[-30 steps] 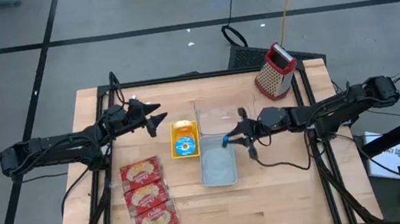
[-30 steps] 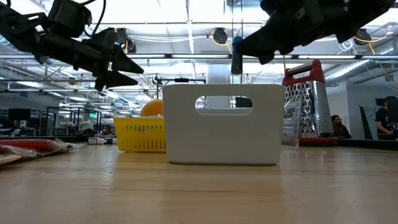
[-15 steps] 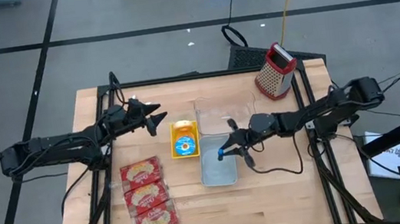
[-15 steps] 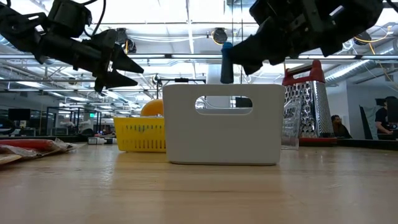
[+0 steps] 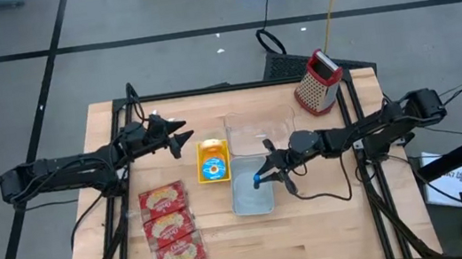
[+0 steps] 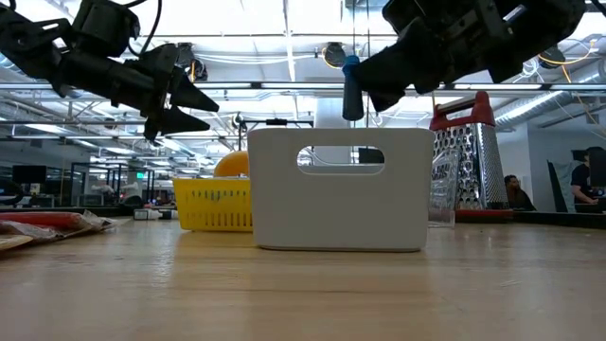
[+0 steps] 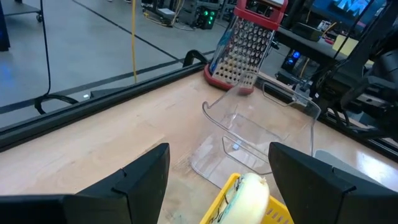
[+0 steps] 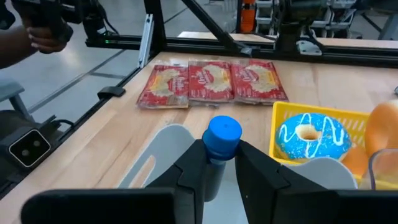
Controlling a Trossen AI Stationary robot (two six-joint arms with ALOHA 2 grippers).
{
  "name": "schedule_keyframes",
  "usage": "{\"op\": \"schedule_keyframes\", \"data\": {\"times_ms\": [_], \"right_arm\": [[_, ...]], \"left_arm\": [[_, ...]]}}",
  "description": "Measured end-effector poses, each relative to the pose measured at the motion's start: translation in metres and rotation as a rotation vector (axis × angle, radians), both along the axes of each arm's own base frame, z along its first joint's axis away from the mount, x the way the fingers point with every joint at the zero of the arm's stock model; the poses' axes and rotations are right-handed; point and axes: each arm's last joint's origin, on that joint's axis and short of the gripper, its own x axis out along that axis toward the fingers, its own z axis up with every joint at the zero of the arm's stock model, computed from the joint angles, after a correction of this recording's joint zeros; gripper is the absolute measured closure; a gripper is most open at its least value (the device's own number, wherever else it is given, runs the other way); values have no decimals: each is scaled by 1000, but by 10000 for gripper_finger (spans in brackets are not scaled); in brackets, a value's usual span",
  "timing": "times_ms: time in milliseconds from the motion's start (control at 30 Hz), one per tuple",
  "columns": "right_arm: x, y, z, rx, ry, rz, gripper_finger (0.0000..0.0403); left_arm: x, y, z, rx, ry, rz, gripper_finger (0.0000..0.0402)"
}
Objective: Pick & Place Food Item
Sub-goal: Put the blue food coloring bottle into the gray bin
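My right gripper (image 5: pixel 260 179) is shut on a small bottle with a round blue cap (image 8: pixel 222 133). It holds the bottle above the white handled bin (image 5: pixel 252 198), which stands mid-table (image 6: pixel 336 189). A yellow basket (image 5: pixel 213 160) with a blue-iced donut (image 8: pixel 306 138) stands against the bin's left side. Three red snack packets (image 5: pixel 171 229) lie flat toward the near left. My left gripper (image 5: pixel 184 137) hovers open above the table, just left of the basket's far end, with nothing between its fingers (image 7: pixel 219 155). My right gripper pinches the bottle's body just under the blue cap (image 8: pixel 217 164) between its two fingers. The fingers come nearly level from the table's right side, tipped a little downward. The bottle stands upright, cap up (image 6: pixel 351 66), lifted clear above the bin.
A clear plastic container (image 5: pixel 255 132) stands just beyond the bin. A red-topped metal grater (image 5: pixel 318 82) stands at the far right corner. Bare wood lies along the near edge and at the far left. A cable (image 5: pixel 320 191) trails from the right arm.
My right gripper has carried the bottle toward the table's near edge and a little left, staying over the white bin, sinking slightly and swinging its wrist. The bottle stays upright in the shut fingers.
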Motion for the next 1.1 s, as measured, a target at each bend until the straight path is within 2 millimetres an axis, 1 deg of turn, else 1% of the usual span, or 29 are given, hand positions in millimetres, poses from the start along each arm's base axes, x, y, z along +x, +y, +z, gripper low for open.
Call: {"op": "schedule_keyframes", "data": {"times_ms": [200,400,500,667,733,833,967,1100], "right_arm": [[-1,1,-2,13,30,22,339],[-4,3,-10,-24,102,45,341],[-5,9,-13,-28,125,66,339],[-7,27,-13,-42,120,125,338],[-8,33,-14,-70,114,123,338],[-8,35,-14,-91,112,93,334],[-8,35,-14,-84,115,92,323],[-9,35,-14,-84,117,93,321]], "left_arm": [[0,0,0,0,0,0,128],[0,0,0,0,0,0,128],[0,0,0,-6,-2,2,128],[0,0,0,-8,-3,2,128],[0,0,0,-8,-3,2,128],[0,0,0,-9,-5,2,128],[0,0,0,-25,-13,6,128],[0,0,0,-43,-21,10,128]]}}
